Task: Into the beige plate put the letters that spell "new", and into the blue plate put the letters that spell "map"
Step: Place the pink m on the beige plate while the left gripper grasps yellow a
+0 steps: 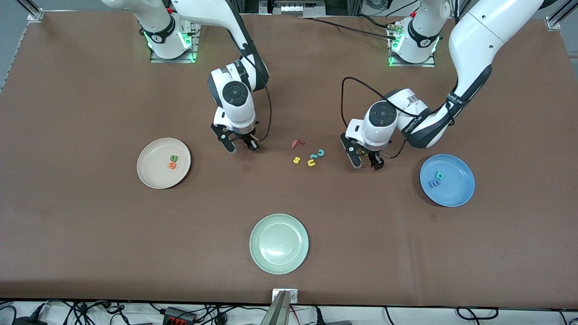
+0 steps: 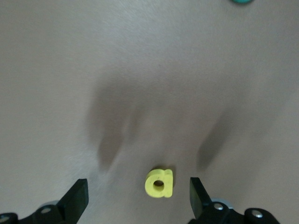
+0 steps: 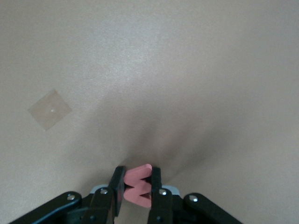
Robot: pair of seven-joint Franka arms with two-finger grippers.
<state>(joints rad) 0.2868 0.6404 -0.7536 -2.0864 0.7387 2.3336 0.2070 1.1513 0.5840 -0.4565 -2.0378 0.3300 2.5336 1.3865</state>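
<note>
Two pincers at work over the brown counter [image 1: 90,90].
Blue m [image 1: 434,183] and teal b [image 1: 438,174] lie in the bright-blue round plate [image 1: 458,192], green n [image 1: 174,158] and orange e [image 1: 172,165] in the beige round plate [image 1: 151,174]. Left pincer [image 2: 138,193] is spread around the yellow a [image 2: 159,183]; right pincer [image 3: 136,184] pinches the pinkish-red w [image 3: 138,185].
</note>
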